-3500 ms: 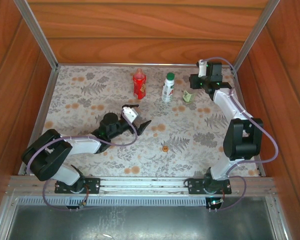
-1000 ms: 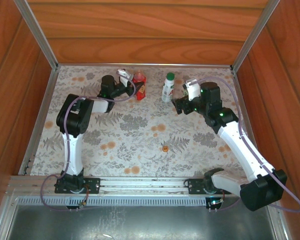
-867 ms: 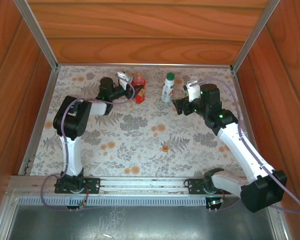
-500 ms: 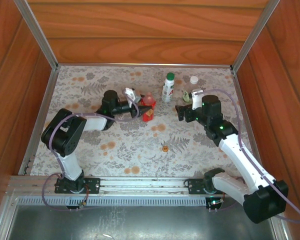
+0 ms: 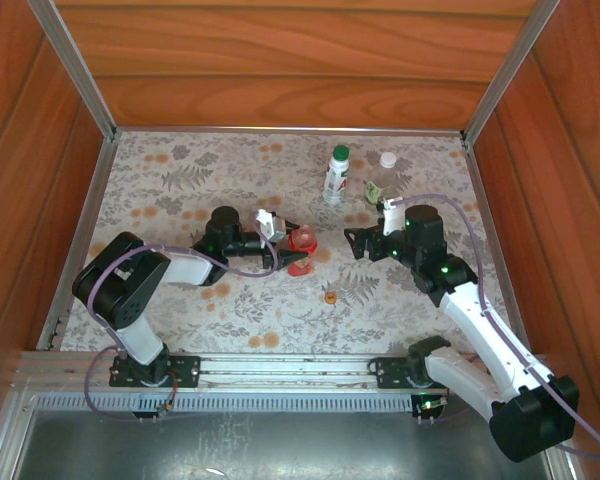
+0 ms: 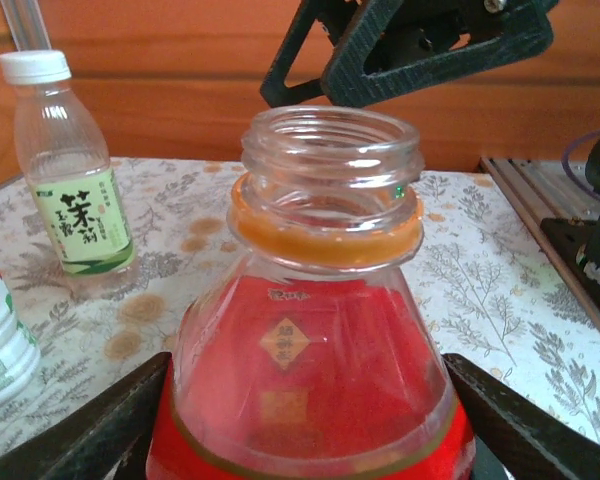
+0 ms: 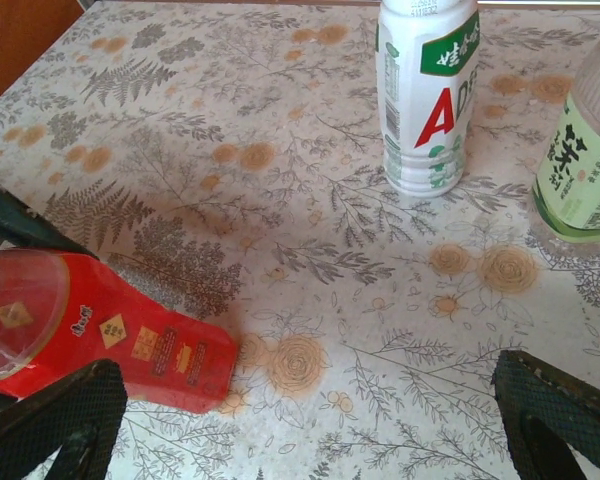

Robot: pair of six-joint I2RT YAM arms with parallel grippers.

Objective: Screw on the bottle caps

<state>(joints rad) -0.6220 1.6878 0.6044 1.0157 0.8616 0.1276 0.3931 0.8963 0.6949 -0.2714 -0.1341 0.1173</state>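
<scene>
The red bottle has an open mouth, an orange ring at its neck and no cap. My left gripper is shut on the red bottle, one finger against each side of its upper body. My right gripper stands open just right of it, with only tablecloth between its fingers. An orange-red cap lies alone nearer the front. At the back are a white bottle with a green cap and a clear bottle with a white cap.
The floral tablecloth is ringed by wooden walls and a metal rail at the near edge. The two capped bottles stand close together at the back right, behind my right gripper.
My left gripper has drawn the red bottle from the back of the table toward the middle. My right gripper has come forward and left, away from the clear bottle.
</scene>
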